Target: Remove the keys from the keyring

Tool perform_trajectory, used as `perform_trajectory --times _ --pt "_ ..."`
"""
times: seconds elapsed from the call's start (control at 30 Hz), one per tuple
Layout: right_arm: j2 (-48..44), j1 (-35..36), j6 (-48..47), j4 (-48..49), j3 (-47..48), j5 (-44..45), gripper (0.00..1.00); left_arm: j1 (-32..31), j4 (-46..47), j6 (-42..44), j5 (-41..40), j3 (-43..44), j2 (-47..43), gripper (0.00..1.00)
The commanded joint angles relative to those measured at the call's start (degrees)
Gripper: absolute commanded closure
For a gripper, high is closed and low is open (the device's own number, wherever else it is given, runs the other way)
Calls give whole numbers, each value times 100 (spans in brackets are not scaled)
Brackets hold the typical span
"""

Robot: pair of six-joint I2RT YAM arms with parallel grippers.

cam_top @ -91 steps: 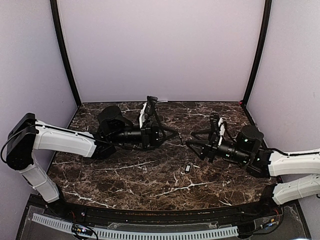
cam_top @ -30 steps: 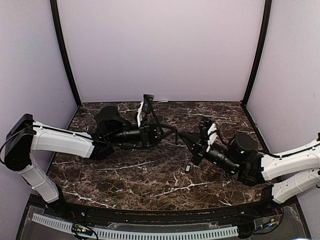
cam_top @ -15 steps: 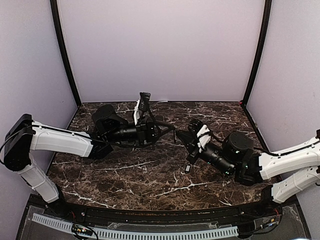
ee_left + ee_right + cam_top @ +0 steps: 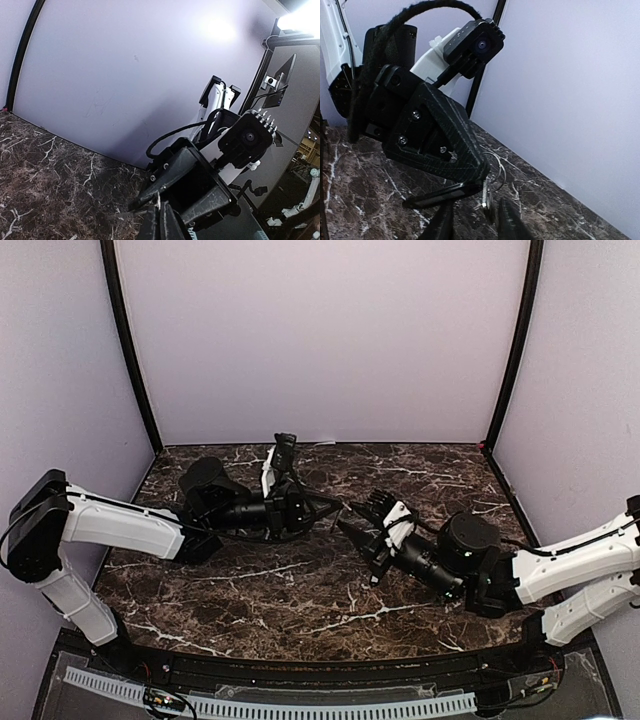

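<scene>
My left gripper [image 4: 338, 504] is high over the marble, pointing right, shut on the keyring. In the right wrist view its fingertips [image 4: 481, 174] pinch the thin metal keyring [image 4: 499, 167], and a small silvery key [image 4: 486, 195] hangs from it. My right gripper [image 4: 349, 529] faces it from the right, open. Its fingers [image 4: 507, 223] stand on either side of the hanging key without touching it. In the left wrist view my shut left gripper [image 4: 160, 214] holds a thin silver sliver [image 4: 158, 200] right in front of the open right gripper [image 4: 192, 192].
A small dark piece [image 4: 375, 577] lies on the dark marble table [image 4: 250, 590] below the right gripper. Pale walls and black corner posts [image 4: 130, 350] enclose the table. Both forearms stretch high above its middle.
My right gripper has moved left and turned toward the left gripper, closing the gap until its open fingers flank the hanging key. My left gripper has drawn back slightly to the left.
</scene>
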Motion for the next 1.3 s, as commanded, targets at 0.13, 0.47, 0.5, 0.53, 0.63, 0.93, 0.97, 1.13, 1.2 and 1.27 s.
perform_trajectory --times 0.13,0.47,0.5,0.53,0.63,0.93,0.97,1.13,1.2,1.27 --pt "-773 -183 834 124 -591 -509 46 -45 455 54 213 -148 -230 100" --pt "-971 -1686 3141 189 -391 -3534 45 -43 324 342 227 -264 -444 100" --pt "-845 -1823 3373 275 -296 -3916 47 -45 285 370 215 -270 -462 100" --pt "-725 -1914 3566 355 -191 -4292 49 -45 251 402 199 -274 -480 100" --pt "-374 -1985 3896 489 129 -5036 55 -45 155 468 189 -270 -525 100" --pt "140 -1994 4334 715 558 -5622 65 -46 68 545 157 -313 -623 100" --pt "166 -1995 4331 684 591 -5620 68 -45 69 544 160 -311 -620 100" --pt "261 -1995 4309 650 691 -5593 81 -49 98 543 178 -314 -633 100" --pt "277 -2004 4287 644 687 -5563 88 -45 108 547 176 -313 -628 100" --pt "285 -2004 4282 648 671 -5530 96 -45 130 528 192 -309 -612 100"
